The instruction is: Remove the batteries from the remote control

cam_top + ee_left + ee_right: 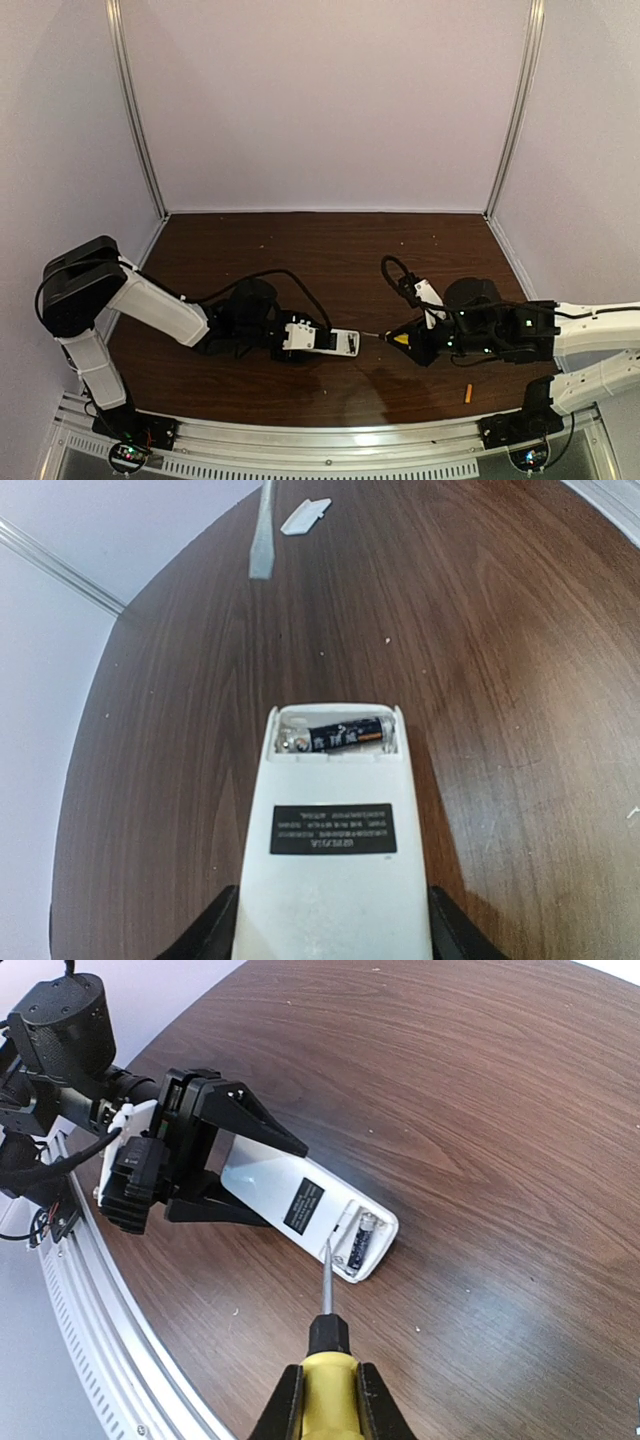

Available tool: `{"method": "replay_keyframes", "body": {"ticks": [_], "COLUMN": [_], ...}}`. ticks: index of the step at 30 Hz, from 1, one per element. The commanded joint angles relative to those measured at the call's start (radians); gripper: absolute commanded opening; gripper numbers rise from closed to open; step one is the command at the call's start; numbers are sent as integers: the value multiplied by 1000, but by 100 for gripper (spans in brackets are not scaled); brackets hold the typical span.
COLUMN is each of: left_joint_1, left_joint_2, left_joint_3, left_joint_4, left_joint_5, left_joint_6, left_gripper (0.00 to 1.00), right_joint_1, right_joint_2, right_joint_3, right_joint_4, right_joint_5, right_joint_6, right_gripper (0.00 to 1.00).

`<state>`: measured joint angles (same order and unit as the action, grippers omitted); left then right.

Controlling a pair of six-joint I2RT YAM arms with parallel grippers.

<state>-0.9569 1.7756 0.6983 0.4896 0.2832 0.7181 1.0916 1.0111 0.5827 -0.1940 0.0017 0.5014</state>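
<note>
The white remote control (335,880) lies back-up on the table, its near end clamped between the fingers (215,932) of my left gripper (335,925). Its compartment is uncovered at the far end, with a dark battery (345,735) lying inside it. An orange battery (466,392) lies loose on the table near the right arm's base. My right gripper (330,1405) is shut on a yellow-handled screwdriver (330,1385). The shaft's tip (328,1250) hovers just short of the remote's (290,1195) far end.
A small white cover piece (305,515) lies on the brown table beyond the remote. The metal rail (110,1330) runs along the near table edge. Purple walls (320,100) close off the back and sides.
</note>
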Motion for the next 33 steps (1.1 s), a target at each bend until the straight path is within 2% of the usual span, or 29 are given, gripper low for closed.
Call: {"method": "replay_keyframes", "body": {"ticks": [1,12,33], "left_joint_1": [-11,-25,-27], "left_joint_2": [-31,-55,-93], "left_joint_3": [-35,-75,-106], "left_joint_4": [151,212,229], "left_joint_5": [-31,-47,-10], "left_joint_6": [33,53,61], "left_gripper": [0,0,0], "right_joint_1": [-21,-101,-162], "right_joint_2": [31,104,182], "right_joint_3": [-10,-41,-31], "right_joint_4": [95,174,216], "right_joint_5": [-88,-189,-214], "right_joint_6": [-61,-113,-126], "right_gripper": [0,0,0]}}
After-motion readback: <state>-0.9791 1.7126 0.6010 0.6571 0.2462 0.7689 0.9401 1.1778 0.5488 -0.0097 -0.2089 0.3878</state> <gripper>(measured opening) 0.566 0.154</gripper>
